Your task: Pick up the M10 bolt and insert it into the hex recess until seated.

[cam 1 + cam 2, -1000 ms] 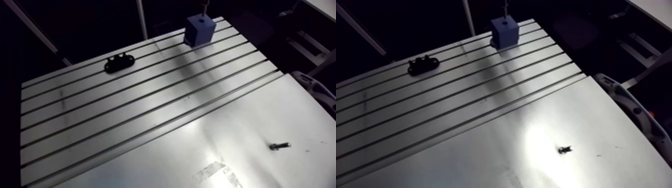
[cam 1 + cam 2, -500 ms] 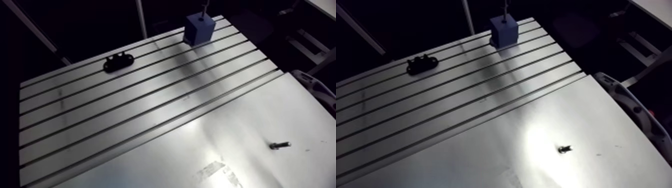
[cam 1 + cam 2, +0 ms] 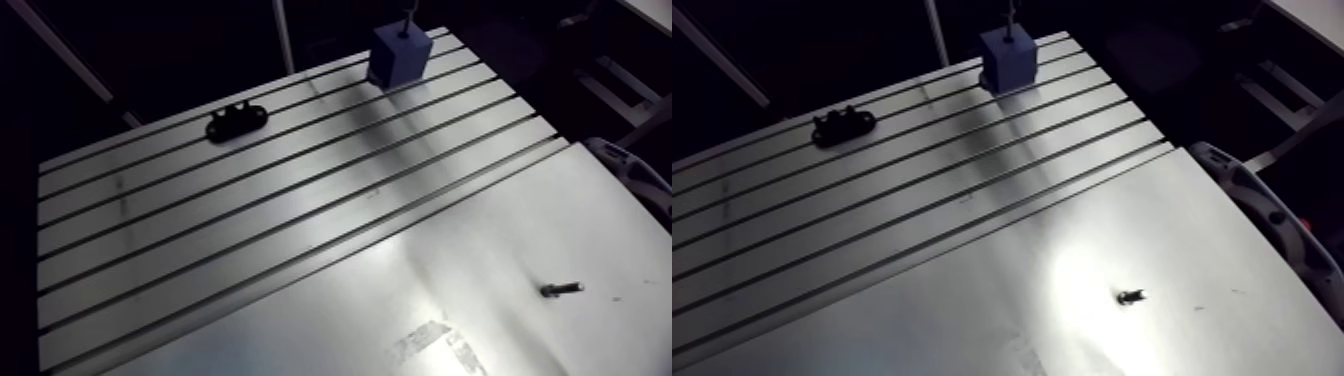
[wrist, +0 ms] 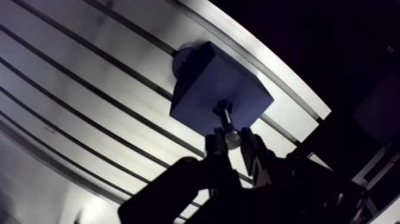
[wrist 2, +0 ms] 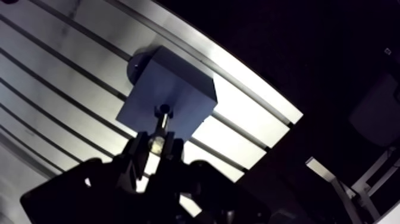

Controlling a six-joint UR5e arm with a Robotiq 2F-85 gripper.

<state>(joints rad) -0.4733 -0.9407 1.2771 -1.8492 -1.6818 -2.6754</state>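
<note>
Jaws pinch the bolt (image 4: 225, 121) by its upper end, its lower end at the block's (image 4: 199, 89) top hole. Likely stiff, light and slick, so grip it squarely.

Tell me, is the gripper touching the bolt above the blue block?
Touching. The wrist view shows the gripper closed on the bolt, a finger pressed against each side, its tip at the hole in the blue block.
</note>
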